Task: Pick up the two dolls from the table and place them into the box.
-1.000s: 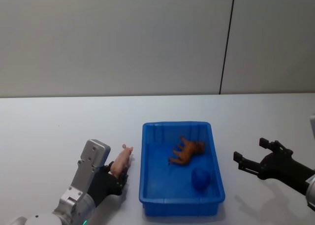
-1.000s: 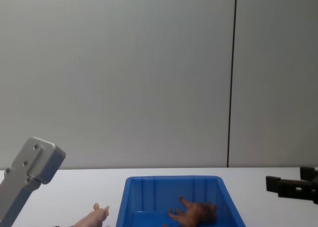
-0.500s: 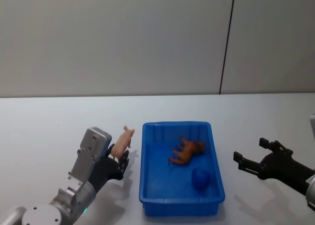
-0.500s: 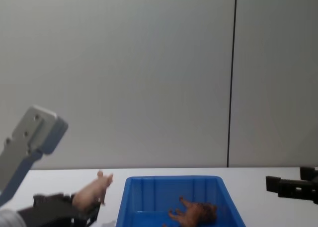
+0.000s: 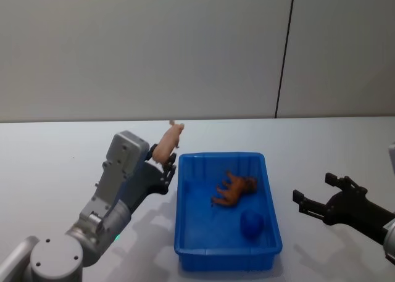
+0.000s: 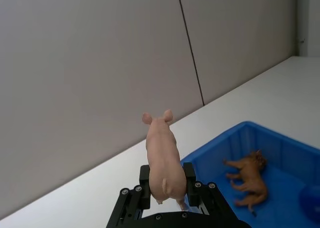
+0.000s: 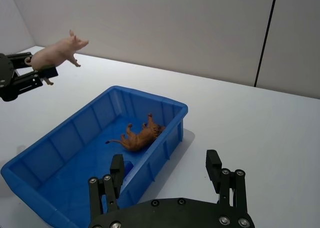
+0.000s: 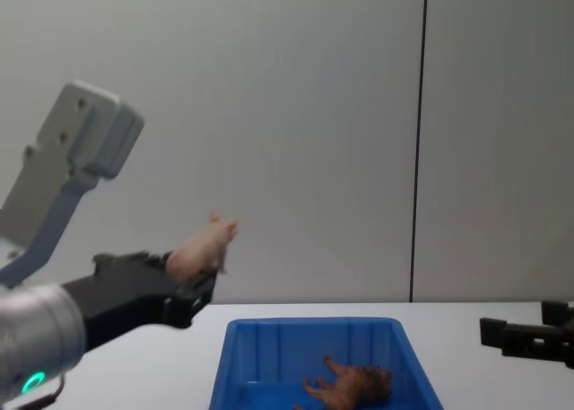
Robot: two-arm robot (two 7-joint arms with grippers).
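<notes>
My left gripper (image 5: 162,160), clamped on the pig (image 5: 168,142), has risen off the desk (image 5: 55,152); the box (image 5: 228,256) sits just beside, ready for drop-off.

A plain grey wall (image 5: 142,47) fills the room behind the work, smooth and bare, evenly lit with no glare. A thin dark vertical seam (image 5: 284,50) splits it into two panels, standing toward one o'clock from the middle of the scene. The wall meets the far edge of a flat white tabletop (image 5: 55,152), which spreads wide from nine o'clock to three o'clock under soft, diffuse light.
</notes>
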